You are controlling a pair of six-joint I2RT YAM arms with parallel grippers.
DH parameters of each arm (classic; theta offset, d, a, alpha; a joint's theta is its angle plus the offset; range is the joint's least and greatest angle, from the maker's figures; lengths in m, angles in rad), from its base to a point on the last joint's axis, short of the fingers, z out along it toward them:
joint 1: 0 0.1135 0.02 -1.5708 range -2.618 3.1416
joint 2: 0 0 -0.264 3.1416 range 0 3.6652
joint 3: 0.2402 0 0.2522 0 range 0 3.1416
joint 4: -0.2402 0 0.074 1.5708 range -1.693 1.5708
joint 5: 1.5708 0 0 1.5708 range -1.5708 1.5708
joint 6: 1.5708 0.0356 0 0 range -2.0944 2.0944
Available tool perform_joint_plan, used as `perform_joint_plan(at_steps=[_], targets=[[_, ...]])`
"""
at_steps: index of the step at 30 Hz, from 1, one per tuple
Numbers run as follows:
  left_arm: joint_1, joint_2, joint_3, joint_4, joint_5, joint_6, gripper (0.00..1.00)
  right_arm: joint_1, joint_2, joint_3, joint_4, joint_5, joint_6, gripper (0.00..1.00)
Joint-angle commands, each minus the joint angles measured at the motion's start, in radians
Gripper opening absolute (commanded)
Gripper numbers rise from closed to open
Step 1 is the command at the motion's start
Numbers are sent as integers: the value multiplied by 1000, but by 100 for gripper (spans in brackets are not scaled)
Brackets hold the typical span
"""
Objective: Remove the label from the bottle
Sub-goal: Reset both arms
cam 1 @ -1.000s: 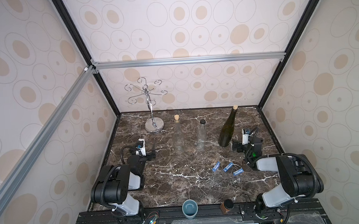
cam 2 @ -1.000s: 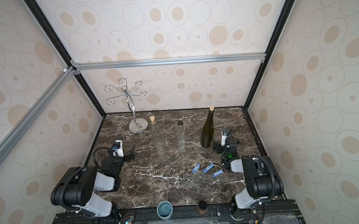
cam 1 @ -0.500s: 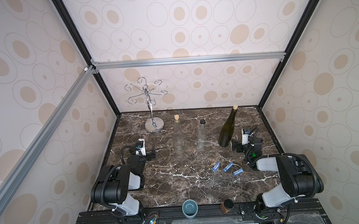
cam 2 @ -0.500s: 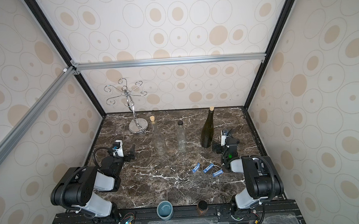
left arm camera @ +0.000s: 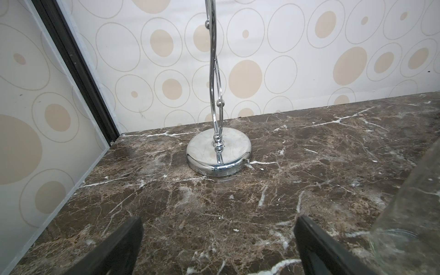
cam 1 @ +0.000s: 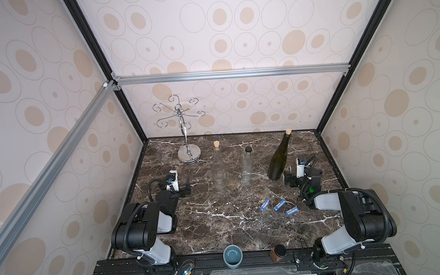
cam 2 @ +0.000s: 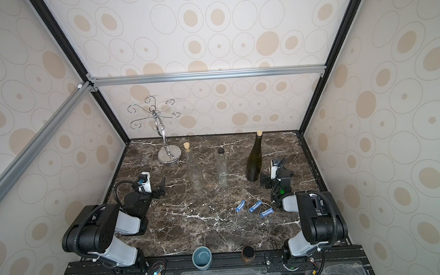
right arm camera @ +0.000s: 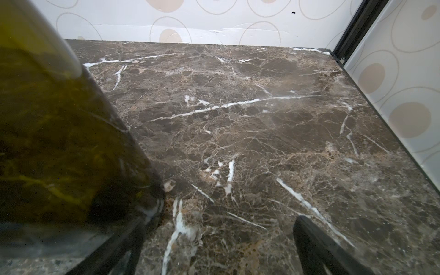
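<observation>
Brown marble tabletop (cam 1: 218, 228) between wallpapered walls carries three upright bottles in a row: a corked clear bottle (cam 1: 218, 170), a black-capped clear bottle (cam 1: 247, 169) and a corked green bottle (cam 1: 278, 161). Three blue labels (cam 1: 280, 205) lie flat on the marble in front of them, near the right arm. The left gripper (left arm camera: 217, 228) sits low with its jaws spread wide and empty, facing the chrome stand (left arm camera: 219, 152). The right gripper (right arm camera: 219, 228) is also spread wide and empty, just beside the green bottle's base.
</observation>
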Motion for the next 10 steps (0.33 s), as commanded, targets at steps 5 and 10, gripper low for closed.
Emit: perform_joint_plan(at_steps=[5, 10], targets=[[9, 11, 39, -34, -58, -15, 100, 2, 0, 5, 24, -9, -11, 99], [9, 8, 35, -31, -77, -18, 100, 1, 0, 5, 23, -9, -11, 99]])
